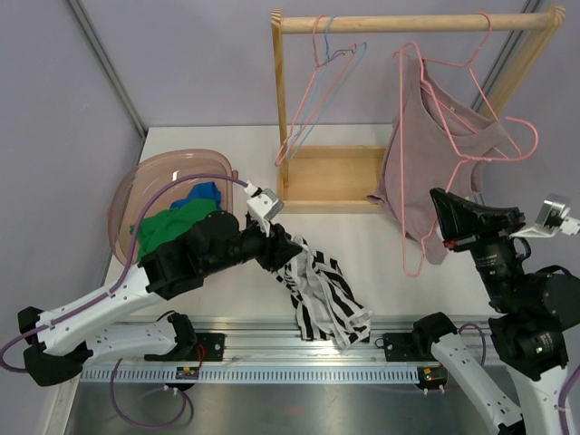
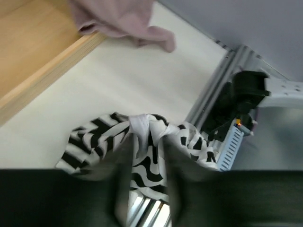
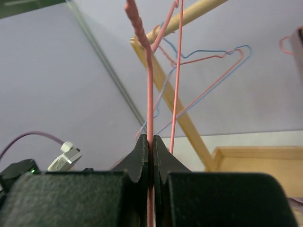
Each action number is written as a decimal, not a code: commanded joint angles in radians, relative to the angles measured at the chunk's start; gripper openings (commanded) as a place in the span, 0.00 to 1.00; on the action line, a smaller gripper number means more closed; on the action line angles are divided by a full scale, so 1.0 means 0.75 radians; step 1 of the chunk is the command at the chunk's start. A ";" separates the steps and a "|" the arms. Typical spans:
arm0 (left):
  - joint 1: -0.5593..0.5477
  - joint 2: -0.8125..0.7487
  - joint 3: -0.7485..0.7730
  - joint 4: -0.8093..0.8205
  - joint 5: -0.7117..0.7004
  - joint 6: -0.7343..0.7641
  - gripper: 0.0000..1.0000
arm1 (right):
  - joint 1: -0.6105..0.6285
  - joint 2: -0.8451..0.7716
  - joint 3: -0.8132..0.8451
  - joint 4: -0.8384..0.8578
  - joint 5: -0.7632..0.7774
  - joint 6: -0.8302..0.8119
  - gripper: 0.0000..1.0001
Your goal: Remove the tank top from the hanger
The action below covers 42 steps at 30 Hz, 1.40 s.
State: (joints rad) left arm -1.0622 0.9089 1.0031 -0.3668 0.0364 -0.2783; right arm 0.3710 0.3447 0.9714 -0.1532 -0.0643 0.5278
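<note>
The top view alone takes in the whole table (image 1: pixel 362 231): at far left a translucent pink basin (image 1: pixel 136 177) holds a green cloth (image 1: pixel 168 227) and a blue cloth (image 1: pixel 207 192), both bunched against its right side. Just right of the basin, the left tool (image 1: pixel 276 249) is open at a black-and-white striped garment (image 1: pixel 326 290), which trails from it across the table towards the near rail. The left wrist view shows what the overhead cannot: both fingers (image 2: pixel 124 161) parted around a raised fold of that striped cloth. Behind stands a wooden rack (image 1: pixel 408 23) with empty pink and blue hangers (image 1: pixel 313 100) on the left part of its rod. The tank top (image 1: pixel 426 172), mauve, hangs on the right part of the rod, still draped on its hanger, its lower edge reaching the rack's base and the table. The right tool (image 1: pixel 439 204) sits against the tank top's lower right side. Only the right wrist view shows its grip, closed tight on the pink hanger (image 3: pixel 149 94), the wire running straight up between the fingertips
</note>
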 commanded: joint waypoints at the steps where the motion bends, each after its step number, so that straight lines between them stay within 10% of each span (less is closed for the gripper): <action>1: -0.003 0.028 0.139 -0.202 -0.337 -0.036 0.49 | -0.004 0.182 0.214 -0.321 0.216 -0.157 0.00; 3: -0.003 0.030 0.166 -0.304 -0.418 -0.048 0.78 | -0.004 0.291 0.302 -0.364 0.255 -0.166 0.00; 7: -0.009 -0.001 0.233 -0.472 -0.602 -0.058 0.99 | -0.002 0.452 0.433 -0.393 0.292 -0.209 0.00; 18: -0.017 -0.124 0.148 -0.697 -0.889 -0.044 0.99 | -0.002 0.980 0.915 -0.489 0.368 -0.346 0.00; 42: -0.009 -0.175 0.039 -0.632 -0.856 -0.026 0.99 | 0.301 1.872 1.764 -0.747 0.732 -0.491 0.00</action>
State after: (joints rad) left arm -1.0698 0.7826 1.0370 -0.8745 -0.5911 -0.3099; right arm 0.5655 1.7283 2.2265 -0.6815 0.4343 0.1757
